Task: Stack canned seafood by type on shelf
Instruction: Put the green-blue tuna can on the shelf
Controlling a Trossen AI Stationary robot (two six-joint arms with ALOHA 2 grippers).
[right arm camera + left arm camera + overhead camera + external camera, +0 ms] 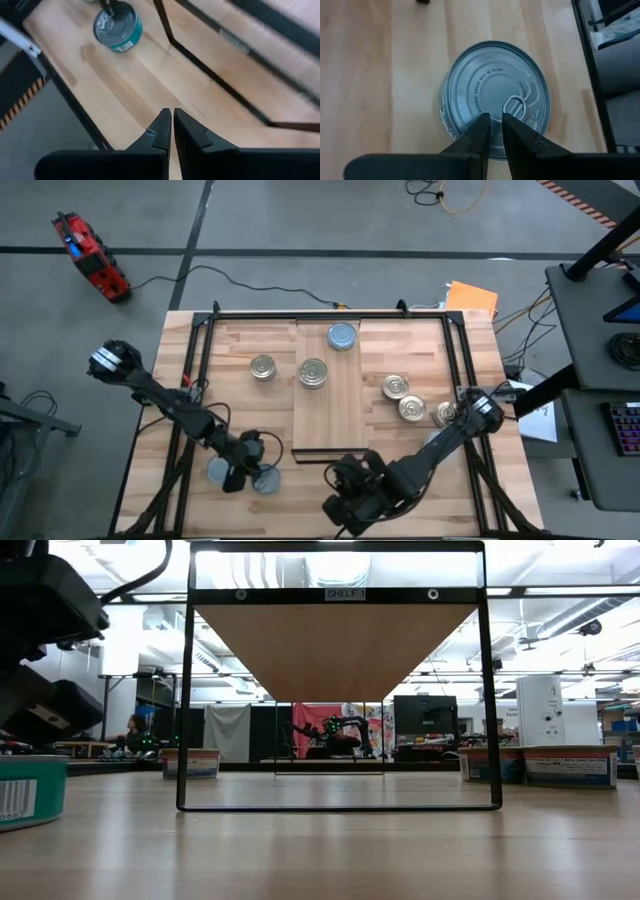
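Nine short round metal tins show from above. Two pale blue-grey tins lie near the table's front left, one (pixel 218 470) bare, the other (pixel 267 479) under the left gripper (pixel 243 467). On the narrow light-wood plank shelf (pixel 327 420) stand one blue-grey tin (pixel 342 336) at the back and one gold-ringed tin (pixel 313 373) nearer the middle. Another gold-ringed tin (pixel 263 367) sits on the table just left of the shelf, and three gold-ringed tins (pixel 410 402) cluster to its right, near a blue-grey tin partly hidden by the right arm. The right gripper (pixel 345 502) hangs at the front edge, near the shelf's front end.

From table height, a black metal frame (pixel 186 700) carries a wooden board labelled "SHELF"; a teal-labelled tin (pixel 30 790) stands at the left.

The left wrist camera shows the left gripper (pixel 495 131) with fingers (pixel 481 131) drawn narrow, a slim gap between them, tips over the blue-grey tin's (pixel 492 95) ring-pull lid; whether they grip the ring I cannot tell.

The right wrist camera shows the right gripper (pixel 169 131) with fingers pressed together, holding nothing, above bare tabletop (pixel 120 90); a teal-labelled tin (pixel 118 27) lies well apart.
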